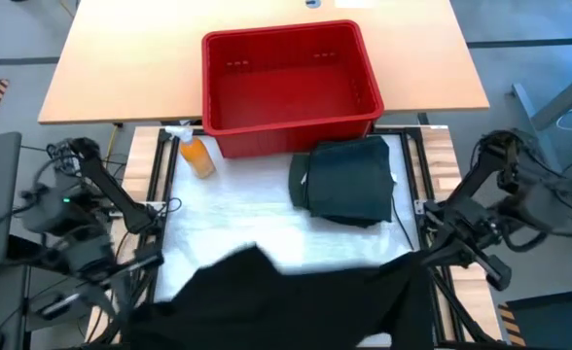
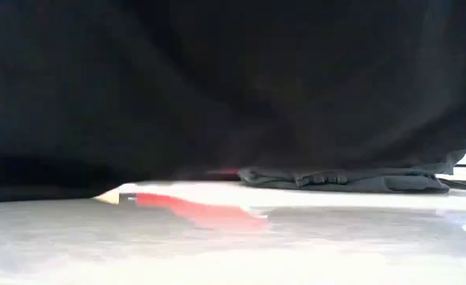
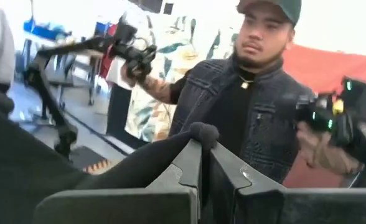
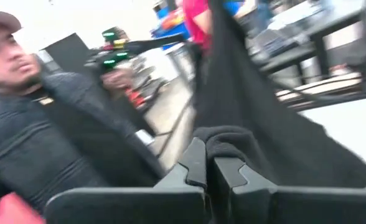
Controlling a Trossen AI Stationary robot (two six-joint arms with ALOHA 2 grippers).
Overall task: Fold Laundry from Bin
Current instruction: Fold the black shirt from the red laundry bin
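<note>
A black garment (image 1: pixel 296 292) is spread out between my two grippers over the table's near edge. In the low view it hangs as a dark curtain (image 2: pixel 233 79). My left gripper (image 1: pixel 160 261) is shut on its left end and my right gripper (image 1: pixel 417 255) on its right end. A folded dark green garment (image 1: pixel 344 180) lies flat on the white mat, just in front of the red bin (image 1: pixel 291 126). The bin stands at the far middle, and nothing shows inside it. My left gripper (image 3: pixel 206 149) pinches a bunched bit of the black cloth (image 3: pixel 205 133) between its two fingers, held about level. The cloth runs off slack to one side and down (image 3: pixel 40 168). My right gripper (image 4: pixel 209 152) pinches a bunched fold of the black cloth (image 4: pixel 226 138) between its two fingers, held about level. From there the cloth rises and spreads away in a broad sheet (image 4: pixel 245 81).
An orange spray bottle (image 1: pixel 196 156) lies on the mat's far left corner, beside the bin. A person (image 3: pixel 245 106) stands beyond the table's near side, holding control handles. There is free mat (image 1: pixel 228 219) between the folded garment and the held one.
</note>
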